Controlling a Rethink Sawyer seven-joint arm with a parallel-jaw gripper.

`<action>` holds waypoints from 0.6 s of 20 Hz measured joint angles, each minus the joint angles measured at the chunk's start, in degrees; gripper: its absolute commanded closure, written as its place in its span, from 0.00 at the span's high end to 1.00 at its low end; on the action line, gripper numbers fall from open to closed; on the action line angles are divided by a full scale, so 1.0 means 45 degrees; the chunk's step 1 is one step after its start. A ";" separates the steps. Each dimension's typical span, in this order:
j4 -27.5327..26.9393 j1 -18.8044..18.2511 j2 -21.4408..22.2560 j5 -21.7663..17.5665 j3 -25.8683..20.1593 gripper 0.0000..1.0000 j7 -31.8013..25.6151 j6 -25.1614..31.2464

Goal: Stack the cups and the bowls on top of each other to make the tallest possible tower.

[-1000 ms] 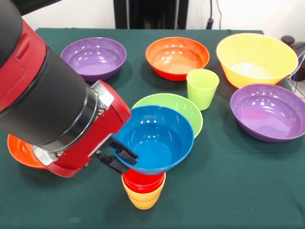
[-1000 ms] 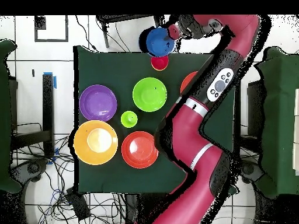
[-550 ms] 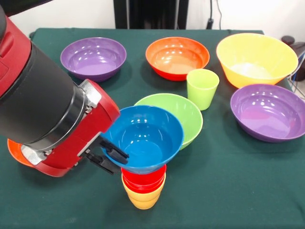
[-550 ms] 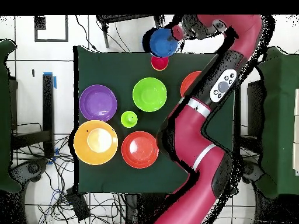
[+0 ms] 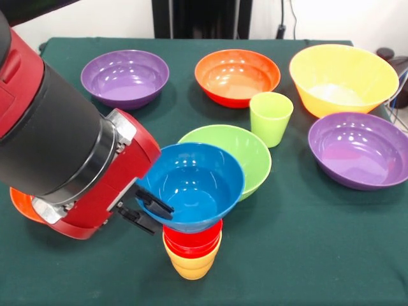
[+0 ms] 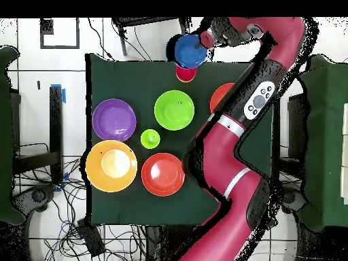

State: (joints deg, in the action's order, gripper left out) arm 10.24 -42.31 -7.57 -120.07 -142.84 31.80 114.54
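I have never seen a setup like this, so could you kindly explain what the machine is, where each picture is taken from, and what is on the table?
The big red and black machine is a robot arm; its gripper pinches the rim of a glossy blue plastic bowl, held tilted over a red plastic cup nested in a yellow plastic cup.

One picture looks across the green-covered table; the other looks straight down from above, where the arm hides part of the table.

Loose on the cloth: a light green bowl, a light green cup, two purple bowls, two red-orange bowls and a large orange-yellow bowl.
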 measured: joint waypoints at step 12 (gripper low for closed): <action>-0.0002 0.0000 -0.0450 0.0563 0.0000 0.00 0.0000 0.0000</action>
State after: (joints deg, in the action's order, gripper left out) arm 10.23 -42.31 -9.60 -117.54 -142.84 31.80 114.54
